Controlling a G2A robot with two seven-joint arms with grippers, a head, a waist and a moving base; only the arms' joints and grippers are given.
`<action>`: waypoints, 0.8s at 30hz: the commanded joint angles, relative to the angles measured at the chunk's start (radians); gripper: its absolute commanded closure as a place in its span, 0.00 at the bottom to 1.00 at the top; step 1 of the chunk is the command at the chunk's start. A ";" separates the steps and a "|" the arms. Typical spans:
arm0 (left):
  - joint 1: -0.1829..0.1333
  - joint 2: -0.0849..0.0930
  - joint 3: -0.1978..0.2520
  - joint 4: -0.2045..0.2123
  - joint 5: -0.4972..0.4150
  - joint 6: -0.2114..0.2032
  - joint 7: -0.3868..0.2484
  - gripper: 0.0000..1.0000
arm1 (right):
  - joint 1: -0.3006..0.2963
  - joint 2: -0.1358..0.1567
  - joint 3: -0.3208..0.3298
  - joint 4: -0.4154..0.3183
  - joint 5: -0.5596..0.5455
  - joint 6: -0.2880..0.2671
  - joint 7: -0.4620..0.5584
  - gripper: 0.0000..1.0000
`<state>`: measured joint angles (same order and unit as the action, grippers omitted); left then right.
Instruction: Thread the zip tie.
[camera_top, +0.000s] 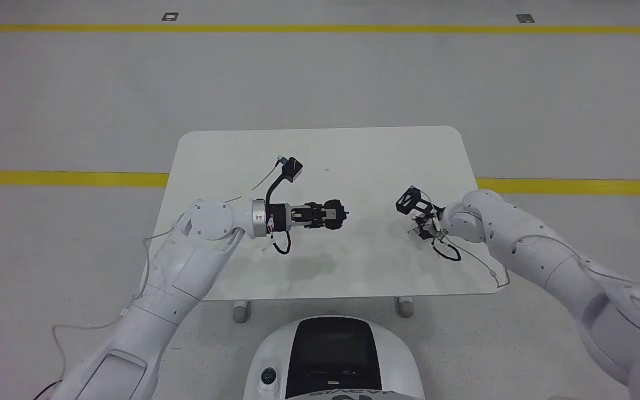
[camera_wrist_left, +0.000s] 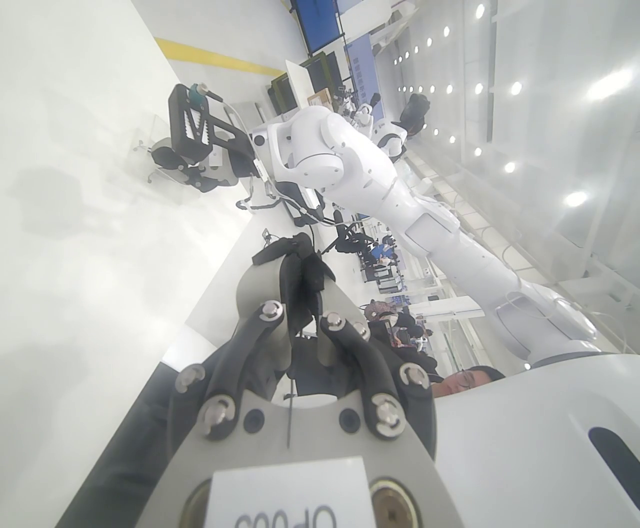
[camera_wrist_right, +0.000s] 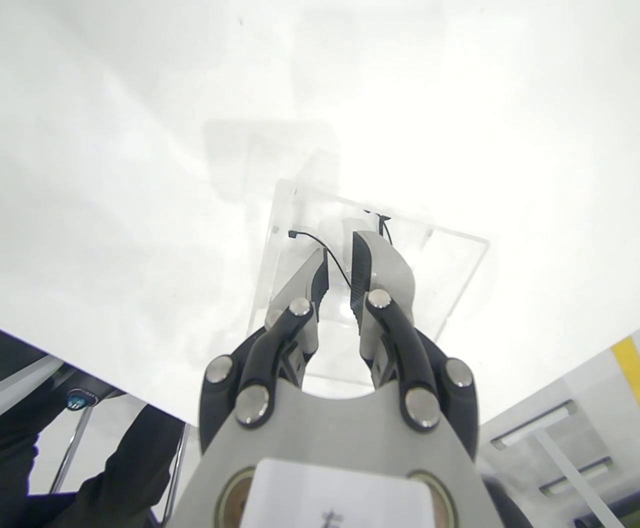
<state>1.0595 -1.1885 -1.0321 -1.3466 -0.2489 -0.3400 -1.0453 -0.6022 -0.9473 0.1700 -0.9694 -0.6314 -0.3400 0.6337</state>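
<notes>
White rounded table top (camera_top: 330, 150): smooth, matt. At its three o'clock side, a glossy clear plastic tray (camera_wrist_right: 450, 260) holds a thin black plastic zip tie (camera_wrist_right: 327, 250). The right gripper (camera_wrist_right: 339, 242) is brushed grey metal with ribbed black pads (camera_wrist_right: 360, 270); the left gripper (camera_wrist_left: 302, 260), alike, pinches a second matt black tie (camera_wrist_left: 289, 420).

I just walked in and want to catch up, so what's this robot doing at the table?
A two-armed robot is working at a white table. Its left gripper is shut on a thin black strip, apparently a zip tie, held above the table. The right gripper is open, with its fingers either side of another black zip tie that sits in a clear plastic stand. Nothing looks threaded yet.
</notes>
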 joint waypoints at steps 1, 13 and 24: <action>0.000 0.000 0.000 0.000 0.000 0.000 0.000 1.00 | 0.000 -0.001 0.000 0.003 0.001 0.000 0.001 0.87; 0.000 0.000 0.000 0.000 0.000 0.000 0.000 1.00 | 0.002 0.001 0.000 0.006 -0.004 0.000 -0.011 0.83; 0.000 0.000 0.000 0.000 0.000 0.000 0.000 1.00 | -0.003 -0.003 0.000 0.006 0.001 0.000 0.003 0.87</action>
<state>1.0595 -1.1885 -1.0321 -1.3466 -0.2489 -0.3400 -1.0453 -0.6054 -0.9496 0.1700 -0.9637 -0.6313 -0.3400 0.6352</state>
